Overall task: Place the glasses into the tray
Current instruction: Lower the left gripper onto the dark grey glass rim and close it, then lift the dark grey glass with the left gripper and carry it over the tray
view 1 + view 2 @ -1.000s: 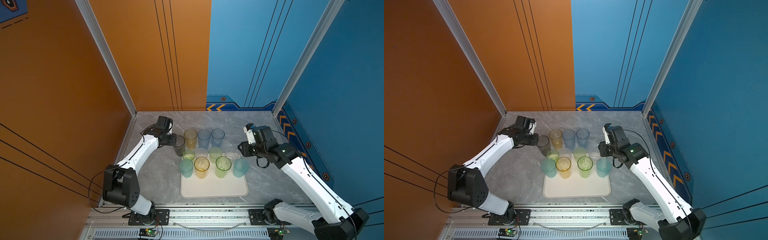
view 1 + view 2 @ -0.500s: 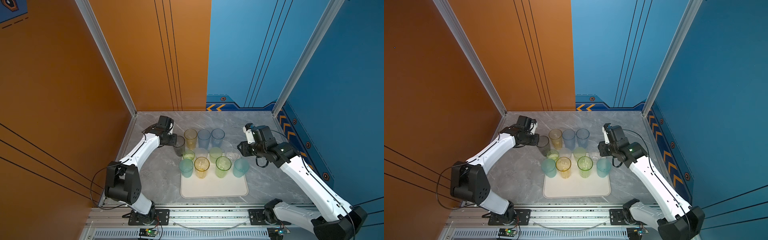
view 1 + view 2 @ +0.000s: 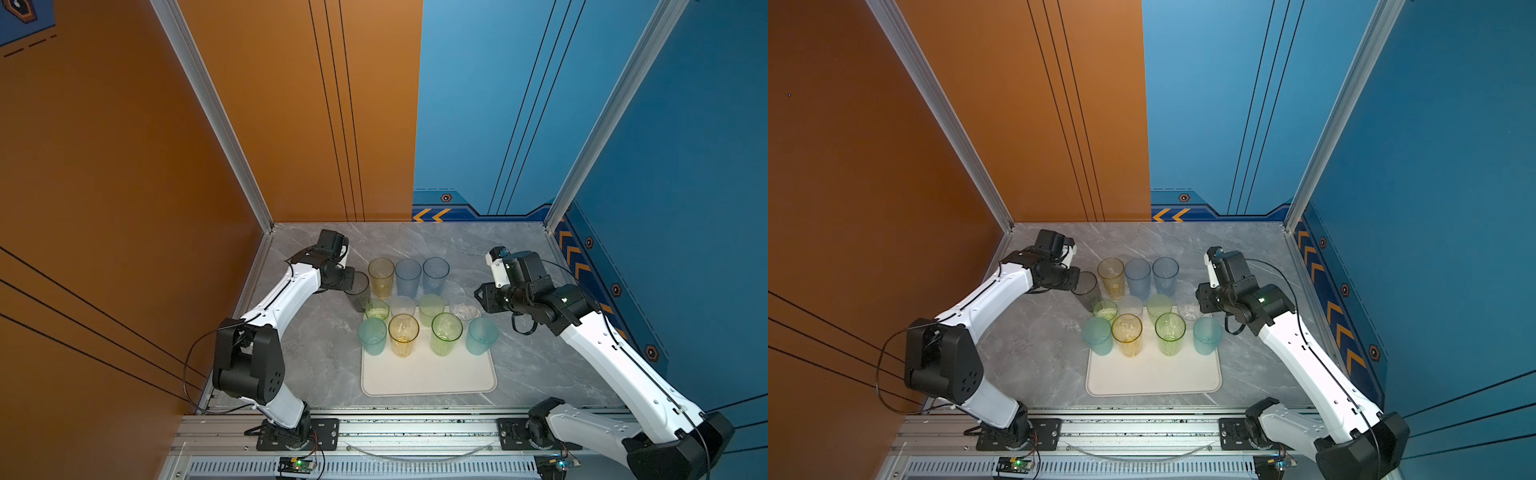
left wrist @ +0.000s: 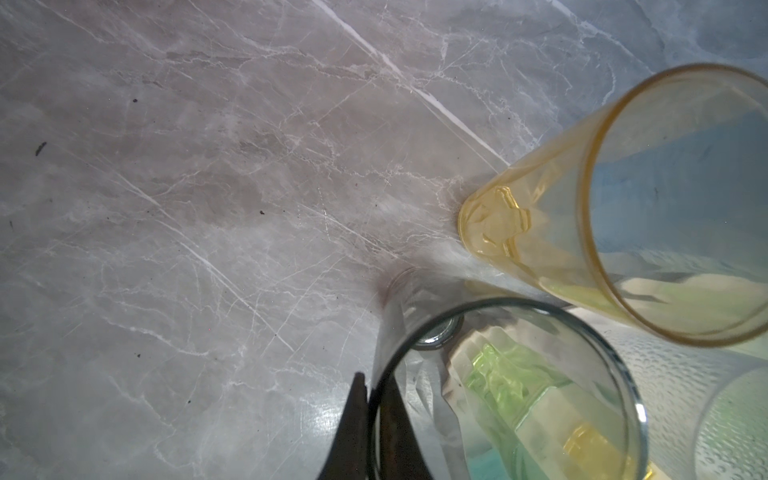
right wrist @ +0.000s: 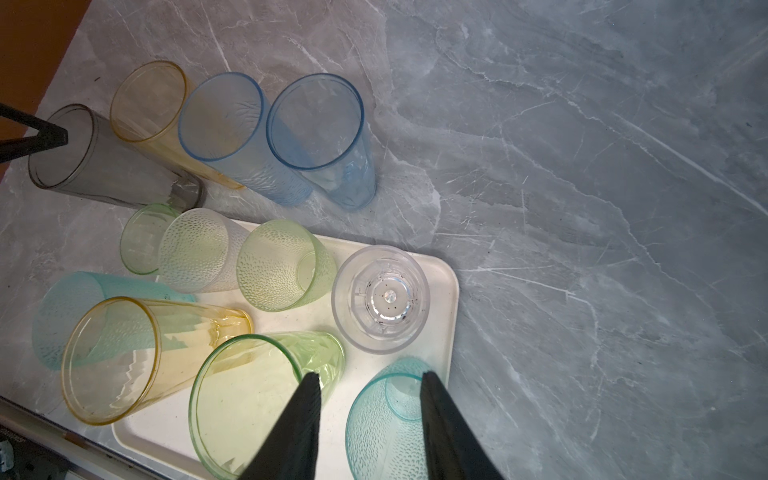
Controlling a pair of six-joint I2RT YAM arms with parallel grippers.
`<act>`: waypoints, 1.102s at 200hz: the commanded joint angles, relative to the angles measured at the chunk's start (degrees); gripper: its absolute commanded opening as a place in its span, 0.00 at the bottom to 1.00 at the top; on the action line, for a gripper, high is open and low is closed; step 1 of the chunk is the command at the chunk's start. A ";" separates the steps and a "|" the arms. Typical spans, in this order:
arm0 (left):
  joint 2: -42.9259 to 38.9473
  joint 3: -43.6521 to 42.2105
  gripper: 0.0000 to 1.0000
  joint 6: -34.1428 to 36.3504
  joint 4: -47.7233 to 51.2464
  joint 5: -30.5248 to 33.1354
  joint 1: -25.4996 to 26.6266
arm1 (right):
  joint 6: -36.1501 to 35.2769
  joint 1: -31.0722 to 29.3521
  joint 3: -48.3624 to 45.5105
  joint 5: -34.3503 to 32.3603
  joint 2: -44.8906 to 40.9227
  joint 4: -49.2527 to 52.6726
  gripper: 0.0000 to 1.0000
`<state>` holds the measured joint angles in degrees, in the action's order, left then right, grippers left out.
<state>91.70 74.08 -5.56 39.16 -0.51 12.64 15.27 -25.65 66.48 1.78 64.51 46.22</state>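
- The left claw point(image 4: 372, 381) is pinched shut on the grey glass point(image 3: 360, 293) rim, one finger inside and one outside, likely to lift it.
- That glass stands on the worktop, just off the tray's point(image 3: 428, 376) far left corner.
- The right claw point(image 5: 370, 376) is half open and empty, near the far right corner.

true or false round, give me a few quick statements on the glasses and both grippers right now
1. The left gripper is shut on the rim of the smoky grey tall tumbler. True.
2. That tumbler stands in the cream-white rectangular tray. False: it stands on the grey marble tabletop, outside the tray.
3. The right gripper grips a teal tumbler. False: it is open and holds nothing.
4. Two blue tall tumblers stand on the tabletop, outside the tray. True.
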 commanded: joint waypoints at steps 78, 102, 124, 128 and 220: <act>-4.25 1.68 0.03 1.43 4.78 3.74 -0.22 | -0.59 0.42 1.02 1.61 0.71 -1.04 0.39; -6.55 1.59 0.03 1.52 5.49 4.36 -0.17 | -0.59 0.42 0.93 1.70 0.66 -1.00 0.39; -8.84 1.68 0.03 1.61 6.60 4.78 -0.17 | -0.57 0.42 0.96 1.93 0.53 -1.00 0.39; -9.32 1.68 0.03 1.62 6.80 4.82 -0.16 | -0.59 0.38 0.91 2.02 0.55 -1.02 0.39; -24.55 7.98 0.04 3.74 13.69 4.38 3.51 | 0.99 4.65 -0.05 1.92 -0.75 -2.57 0.39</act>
<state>70.52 76.95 -3.70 50.26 4.23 13.76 15.35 -23.05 66.48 3.05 64.77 44.84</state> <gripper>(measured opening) 0.072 0.392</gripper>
